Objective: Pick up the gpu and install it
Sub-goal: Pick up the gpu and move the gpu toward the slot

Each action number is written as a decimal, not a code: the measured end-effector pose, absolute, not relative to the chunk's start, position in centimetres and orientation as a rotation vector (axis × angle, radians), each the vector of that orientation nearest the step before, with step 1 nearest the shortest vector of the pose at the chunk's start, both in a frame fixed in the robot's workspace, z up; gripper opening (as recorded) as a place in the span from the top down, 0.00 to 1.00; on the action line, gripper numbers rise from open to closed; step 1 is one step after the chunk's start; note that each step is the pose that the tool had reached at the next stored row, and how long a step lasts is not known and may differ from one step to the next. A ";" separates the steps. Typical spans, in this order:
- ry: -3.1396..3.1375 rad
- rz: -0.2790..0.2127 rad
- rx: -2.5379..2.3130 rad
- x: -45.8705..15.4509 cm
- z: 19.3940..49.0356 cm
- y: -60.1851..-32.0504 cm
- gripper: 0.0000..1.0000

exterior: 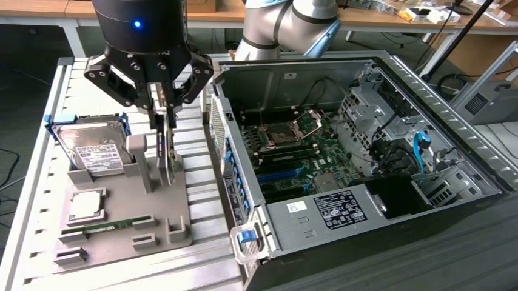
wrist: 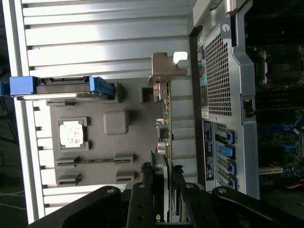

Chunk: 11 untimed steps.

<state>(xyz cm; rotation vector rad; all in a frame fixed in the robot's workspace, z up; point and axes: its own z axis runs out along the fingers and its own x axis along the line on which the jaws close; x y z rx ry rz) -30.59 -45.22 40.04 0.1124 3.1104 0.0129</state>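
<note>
Grey sheet steel made up the biggest thing you had in view: the open computer case (exterior: pixel 465 136), filling the exterior view's right with its green motherboard (exterior: pixel 304 151) laid bare inside. Next in size came the slatted aluminium table (exterior: pixel 206 242) on the exterior view's left, and on it the grey fixture tray (exterior: pixel 121 209), low and left of centre. From the upper left of that frame the black gripper (exterior: pixel 162 118) reached straight down over the tray. Its two fingers (exterior: pixel 152 112) stood narrow, one pressed to each flat face of the gpu (exterior: pixel 167 154), so the pincer was closed on the card's upper edge.

The gpu hung from the gripper above the tray, between the case's perforated rear wall and the upright hard drive (exterior: pixel 93 148). Its lower edge hung clear of the holder. From the side it looked thin and dark. In the wrist view the gpu (wrist: pixel 165 118) showed edge-on as a slim line studded with small parts, ending in a silvery stepped metal bracket (wrist: pixel 167 66).

Smallest of all, a square processor (exterior: pixel 87 205) and a narrow green memory stick (exterior: pixel 113 225) lay in the tray's lower part.
</note>
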 end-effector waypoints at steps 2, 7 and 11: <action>3.110 0.013 0.112 -30.6 40.2 -45.2 0.73; 3.110 0.013 0.112 -30.6 40.5 -45.2 0.73; 3.110 0.013 0.112 -30.6 40.8 -45.2 0.73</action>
